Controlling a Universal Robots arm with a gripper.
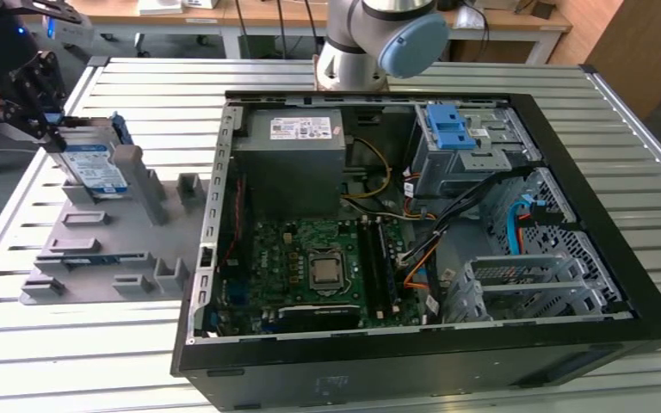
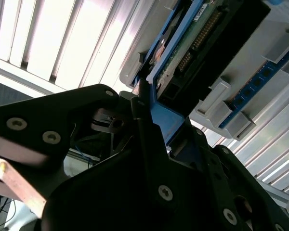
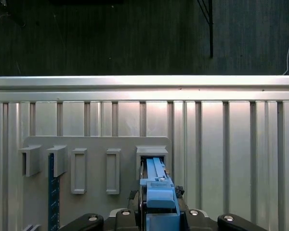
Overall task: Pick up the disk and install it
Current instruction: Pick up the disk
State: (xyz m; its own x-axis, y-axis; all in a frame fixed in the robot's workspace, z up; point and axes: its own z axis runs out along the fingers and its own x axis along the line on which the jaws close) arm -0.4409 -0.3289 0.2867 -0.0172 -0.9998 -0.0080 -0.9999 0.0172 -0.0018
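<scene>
The disk, silver with a white-and-blue label and a blue carrier bracket, stands on edge in a slot of the grey holder block at the exterior view's left. My gripper sits at its upper end, shut on the blue bracket. In the first wrist view the bracket's edge runs from between the fingers into the holder's slot. The second wrist view shows the disk's underside and a black finger pressed against the blue bracket.
An open computer case lies on the slatted metal table, with a grey power-supply box, a motherboard and a metal drive cage with a blue latch. A blue board stands in another holder slot.
</scene>
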